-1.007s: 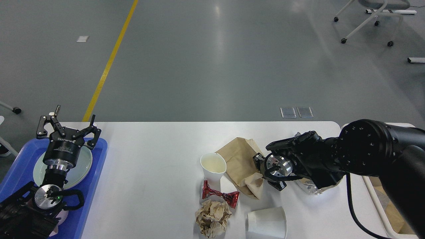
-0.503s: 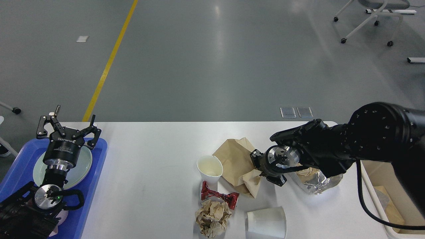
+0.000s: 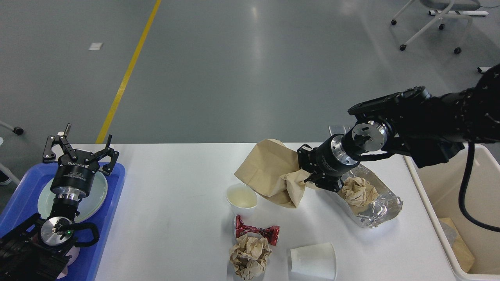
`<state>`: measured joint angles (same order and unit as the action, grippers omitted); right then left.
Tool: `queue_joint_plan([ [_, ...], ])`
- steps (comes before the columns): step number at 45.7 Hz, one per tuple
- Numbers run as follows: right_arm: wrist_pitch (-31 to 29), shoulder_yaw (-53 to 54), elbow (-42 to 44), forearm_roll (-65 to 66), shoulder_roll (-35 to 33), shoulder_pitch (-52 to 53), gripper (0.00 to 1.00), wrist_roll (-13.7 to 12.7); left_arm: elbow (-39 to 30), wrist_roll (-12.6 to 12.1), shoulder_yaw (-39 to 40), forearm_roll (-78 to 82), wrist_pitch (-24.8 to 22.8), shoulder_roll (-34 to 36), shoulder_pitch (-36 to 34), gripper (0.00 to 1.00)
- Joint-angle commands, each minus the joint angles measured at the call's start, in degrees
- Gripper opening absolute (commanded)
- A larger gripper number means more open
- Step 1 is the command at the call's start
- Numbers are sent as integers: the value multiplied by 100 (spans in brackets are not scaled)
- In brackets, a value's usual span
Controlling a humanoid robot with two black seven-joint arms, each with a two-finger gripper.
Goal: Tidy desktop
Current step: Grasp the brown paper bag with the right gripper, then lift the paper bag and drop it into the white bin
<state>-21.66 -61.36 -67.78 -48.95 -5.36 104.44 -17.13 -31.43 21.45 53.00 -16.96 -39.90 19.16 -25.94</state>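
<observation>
The white desktop (image 3: 175, 203) carries litter. My right gripper (image 3: 304, 178) is shut on a crumpled brown paper bag (image 3: 265, 171), which hangs lifted with its lower corner close to the tabletop; the fingertips are hidden in the bag's folds. Beside it stands an upright paper cup (image 3: 241, 199). In front lie a red crumpled wrapper (image 3: 256, 232), a brown paper ball (image 3: 250, 255) and a tipped paper cup (image 3: 312, 261). A clear plastic bag (image 3: 367, 199) holding crumpled paper lies under my right wrist. My left gripper (image 3: 80, 147) is open above a pale plate (image 3: 97, 191).
A blue tray (image 3: 105, 234) holding the plate sits at the desktop's left end. A cream-white bin (image 3: 449, 218) with some brown scraps inside stands off the right edge. Beyond the desktop are grey floor, a yellow line and a wheeled chair (image 3: 429, 23).
My right arm has risen and swung back, lifting the brown paper bag off the tabletop. The clear plastic bag with crumpled paper is now uncovered. The left arm has not moved.
</observation>
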Motion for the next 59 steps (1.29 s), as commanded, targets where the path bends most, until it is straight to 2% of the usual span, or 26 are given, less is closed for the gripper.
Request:
queue_joint_plan([
  [1,-443,-201,-280,52,-184,646,0,17,-4,0,-1,0,0,0,1,98],
  [8,-1603,-552,-412,762,-290,1358,0,34,5,0,-1,0,0,0,1,98],
  [17,-2676,-553,-798,2915,-685,2351,0,105,-3,0,-1,0,0,0,1,98],
  [23,-3318,-561,-1106,3997,-1124,3195,0,377,5,0,-1,0,0,0,10,98],
  [30,-3334,-579,-1466,5025,-1590,3995,0,1009,5,0,-1,0,0,0,1,98],
  [33,-3334,-588,-1519,5246,-1661,4102,0,1151,5,0,-1,0,0,0,10,98],
  [46,-3319,-1062,-1414,5246,-1880,3768,0,1133,5,0,-1,0,0,0,1,98],
  [53,-2713,-1624,-1160,5229,-2091,3417,0,1125,5,9,-1,0,0,0,10,98],
  [59,-2247,-1774,-563,5211,-2627,2662,0,1089,5,9,-9,0,0,0,10,98],
])
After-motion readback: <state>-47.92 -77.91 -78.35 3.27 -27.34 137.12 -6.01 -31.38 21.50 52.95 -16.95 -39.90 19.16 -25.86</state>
